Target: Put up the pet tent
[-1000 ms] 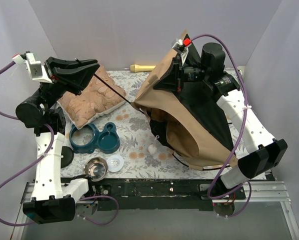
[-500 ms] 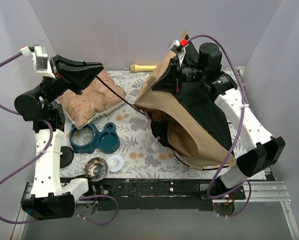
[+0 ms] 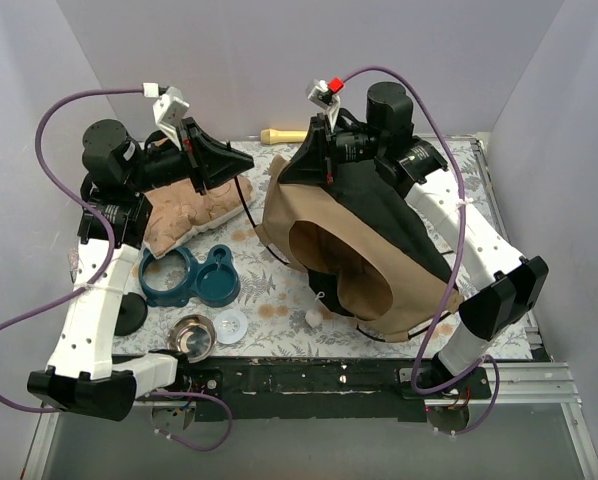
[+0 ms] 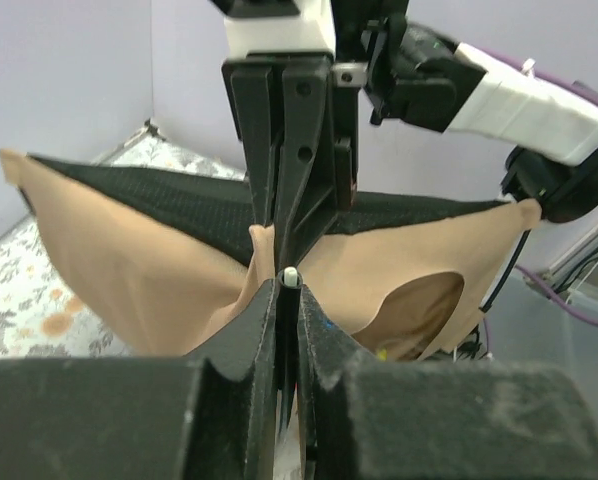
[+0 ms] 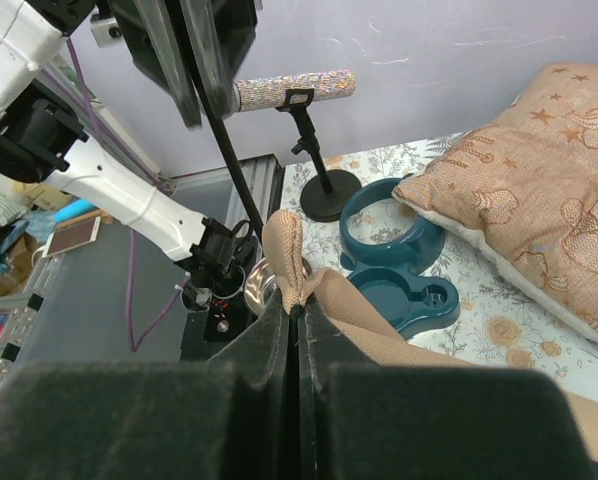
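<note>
The pet tent point(image 3: 329, 215), a big tan shell with black mesh point(image 3: 379, 215), lies on the right of the mat, its round opening facing up. My right gripper point(image 3: 281, 178) is shut on a tan fabric loop point(image 5: 291, 262) at the tent's raised left corner. My left gripper point(image 3: 247, 160) faces it from the left and is shut on a thin black pole point(image 3: 251, 222), whose white tip point(image 4: 291, 275) shows between the fingers point(image 4: 257, 330). The pole curves down to the tent's lower edge. In the left wrist view the right gripper point(image 4: 289, 235) sits just beyond my jaws, pinching the tent's corner.
A beige-pink cushion point(image 3: 174, 212) lies under the left arm. A teal double bowl holder point(image 3: 189, 275), a steel bowl point(image 3: 192, 335), a white lid point(image 3: 230, 326) and a small white piece point(image 3: 313, 318) sit on the floral mat. A yellow cylinder point(image 3: 284, 135) lies at the back wall.
My left arm has swung right and closed on the pole, bringing its end close to the right gripper. The right gripper carried the tent's corner leftward, and the tent opening has spread wider.
</note>
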Action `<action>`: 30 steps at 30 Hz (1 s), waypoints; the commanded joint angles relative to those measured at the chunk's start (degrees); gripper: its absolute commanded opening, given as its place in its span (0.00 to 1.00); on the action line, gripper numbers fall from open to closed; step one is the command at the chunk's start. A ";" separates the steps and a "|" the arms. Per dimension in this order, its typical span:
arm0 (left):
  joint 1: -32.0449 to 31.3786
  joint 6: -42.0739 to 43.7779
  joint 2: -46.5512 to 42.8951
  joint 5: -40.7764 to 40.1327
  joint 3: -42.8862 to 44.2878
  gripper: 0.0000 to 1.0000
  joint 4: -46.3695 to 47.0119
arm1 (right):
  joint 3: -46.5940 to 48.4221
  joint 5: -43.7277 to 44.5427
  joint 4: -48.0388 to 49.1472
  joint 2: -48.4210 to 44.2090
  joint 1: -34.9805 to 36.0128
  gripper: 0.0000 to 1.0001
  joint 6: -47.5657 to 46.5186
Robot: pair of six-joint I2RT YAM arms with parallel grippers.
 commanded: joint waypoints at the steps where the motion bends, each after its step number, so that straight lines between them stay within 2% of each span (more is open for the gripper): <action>1: -2.07 12.93 0.08 -0.57 -0.26 0.00 -21.31 | 5.71 0.81 7.25 -1.40 0.39 0.01 0.68; 5: -4.62 18.83 -0.09 -0.13 -1.75 0.00 -29.49 | 5.54 1.25 7.51 -1.92 0.56 0.01 0.41; 9: -8.93 20.07 0.17 0.22 -4.47 0.00 -33.02 | 5.44 0.81 8.21 -1.58 1.00 0.01 0.85; 19: -9.99 17.18 1.75 4.26 -7.64 0.00 -33.99 | 4.13 -2.87 7.34 -2.36 2.06 0.01 -1.43; 21: -9.99 16.21 1.93 5.58 -7.29 0.00 -33.64 | 4.21 -3.93 4.10 -2.54 2.41 0.01 -4.58; 27: -9.99 9.01 1.58 9.97 -7.99 0.00 -29.25 | 6.41 -4.90 -15.14 -2.45 4.69 0.01 -23.39; 30: -9.99 8.65 1.66 10.07 -8.43 0.00 -29.25 | 5.97 -4.64 -17.45 -3.07 5.04 0.01 -26.13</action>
